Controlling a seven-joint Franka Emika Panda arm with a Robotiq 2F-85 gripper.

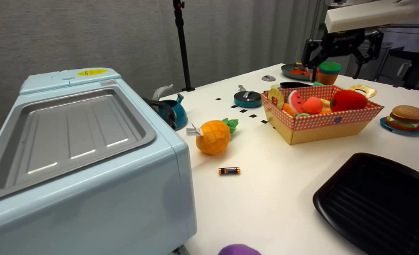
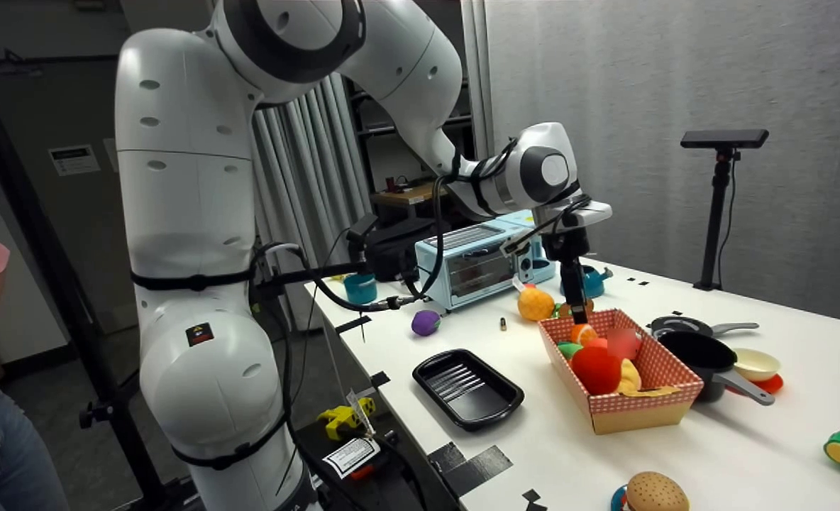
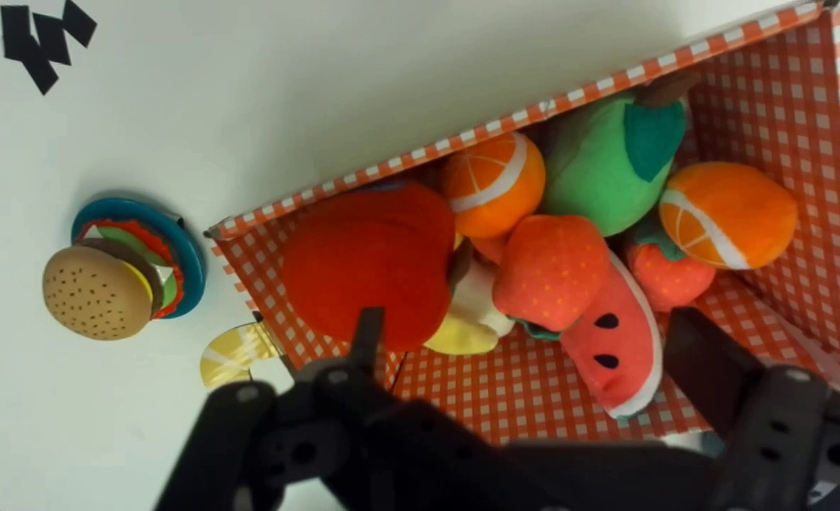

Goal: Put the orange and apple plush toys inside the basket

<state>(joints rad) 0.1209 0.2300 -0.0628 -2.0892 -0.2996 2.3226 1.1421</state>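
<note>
The bench (image 2: 569, 454) carries the basket (image 1: 329, 134), and the gripper (image 1: 334, 75) hangs over that basket, jaws spread wide, pinching nothing. The step in hand looks like the tail of a release, with the placing probably complete. The next move would call for a straight lift, clear of the walls, so that neither jaw drags anything out. Of the task's toys, the red apple (image 3: 374, 259) is the largest: it lies inside the basket, below the gripper and, in the wrist view, partly behind one jaw. A smaller orange (image 3: 728, 215) lies near the basket's end wall, ahead of the opposite jaw. A second orange (image 3: 494, 186) sits inside, just beside the apple, in line with the gap between jaws; which orange the task means is unclear.
</note>
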